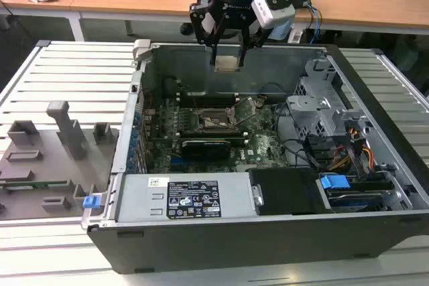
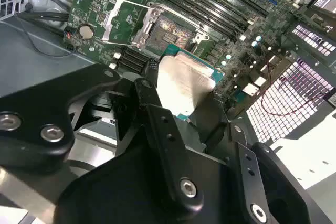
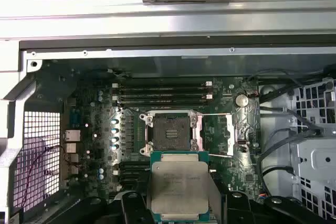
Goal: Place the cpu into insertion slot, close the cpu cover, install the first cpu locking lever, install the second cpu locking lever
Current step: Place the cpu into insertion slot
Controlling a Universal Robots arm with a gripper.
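Observation:
My gripper (image 1: 227,50) hangs over the open computer case, shut on the cpu (image 1: 226,63), a small flat square chip held level between the black fingers (image 2: 149,85). In both wrist views the cpu (image 3: 179,184) shows its silver metal face with a green edge. It is well above the motherboard and apart from it. The insertion slot (image 3: 170,132) lies open and bare below, slightly off from the chip. The cpu cover (image 3: 234,129) is swung back beside the slot, and thin wire locking levers (image 3: 215,115) stand free. In the exterior view the insertion slot (image 1: 213,120) sits mid-board.
The case walls (image 1: 137,108) ring the green motherboard (image 1: 261,142). A power supply (image 1: 184,199) lies at the front, and a drive cage (image 1: 322,108) with cables is at the exterior view's right. Memory slots (image 3: 163,95) run beside the socket. A grey fixture (image 1: 50,159) sits on the exterior view's left.

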